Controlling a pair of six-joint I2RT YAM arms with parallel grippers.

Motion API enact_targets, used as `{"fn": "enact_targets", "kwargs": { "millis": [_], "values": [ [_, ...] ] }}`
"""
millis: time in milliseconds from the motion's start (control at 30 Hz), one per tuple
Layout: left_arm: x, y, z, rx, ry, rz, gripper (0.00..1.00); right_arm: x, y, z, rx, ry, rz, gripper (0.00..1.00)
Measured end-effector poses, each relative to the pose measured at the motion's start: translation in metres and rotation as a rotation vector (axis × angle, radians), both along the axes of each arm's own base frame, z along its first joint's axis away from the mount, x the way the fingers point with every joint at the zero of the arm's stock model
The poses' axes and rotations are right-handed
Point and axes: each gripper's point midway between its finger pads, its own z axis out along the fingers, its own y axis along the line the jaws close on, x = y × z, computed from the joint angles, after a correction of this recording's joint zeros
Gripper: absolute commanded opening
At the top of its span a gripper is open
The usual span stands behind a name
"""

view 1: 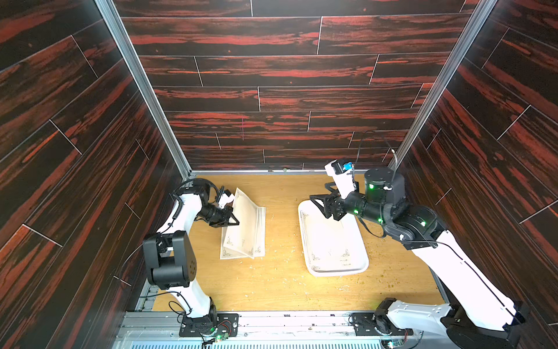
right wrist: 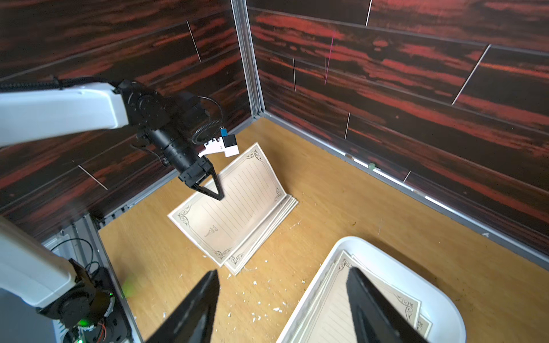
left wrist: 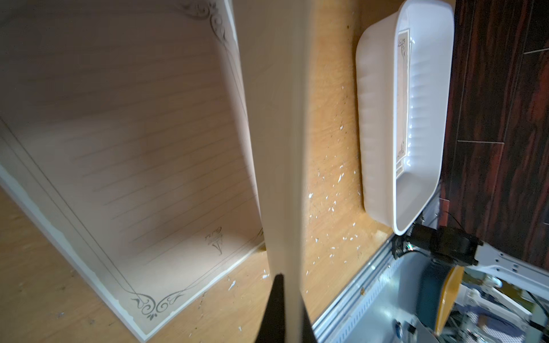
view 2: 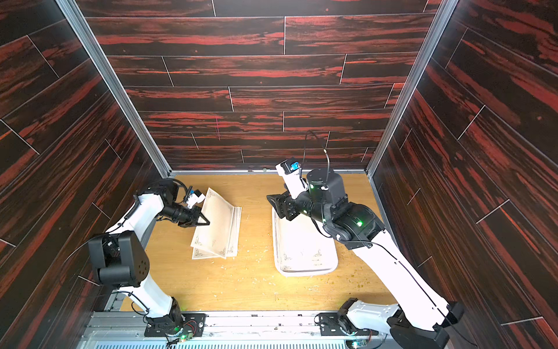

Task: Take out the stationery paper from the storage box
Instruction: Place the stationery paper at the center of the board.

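Though thin, a cream ruled sheet (right wrist: 234, 205) bowed in clamped left fingers (right wrist: 216, 187); right fingers (right wrist: 193, 308) apart.

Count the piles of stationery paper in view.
2. One pile lies on the table, its top sheet pinched up by the left end effector. The other pile lies in the storage box. Sheets per pile cannot be counted.

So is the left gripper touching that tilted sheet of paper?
Touching. The left wrist view shows the sheet pinched between the fingers of the shut left gripper.
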Motion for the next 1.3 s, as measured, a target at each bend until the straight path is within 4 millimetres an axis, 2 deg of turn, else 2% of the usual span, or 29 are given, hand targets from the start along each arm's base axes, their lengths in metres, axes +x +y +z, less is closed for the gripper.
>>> {"fn": "enact_targets", "kwargs": {
  "millis": [100, 267, 467, 667, 1000, 1300],
  "values": [
    [0.000, 0.008, -0.011, -0.022, 0.039, 0.014, 0.00, 0.002, 0.002, -0.006, -0.016, 0.017, 0.000, 0.71],
    [0.009, 0.019, -0.014, -0.062, 0.032, 0.073, 0.00, 0.006, 0.005, -0.015, -0.039, 0.040, 0.000, 0.71],
    [0.015, 0.021, -0.018, -0.113, 0.047, 0.103, 0.00, 0.008, 0.007, -0.023, -0.060, 0.062, -0.002, 0.71],
    [0.017, 0.017, -0.037, -0.162, 0.117, 0.115, 0.00, 0.008, 0.007, -0.027, -0.071, 0.075, -0.003, 0.71],
    [0.012, 0.027, -0.061, -0.075, 0.183, 0.149, 0.00, 0.014, 0.014, -0.045, -0.106, 0.121, -0.003, 0.71],
    [0.009, 0.035, -0.075, -0.016, 0.207, 0.188, 0.00, 0.013, 0.012, -0.043, -0.111, 0.122, -0.003, 0.71]
  ]
}}
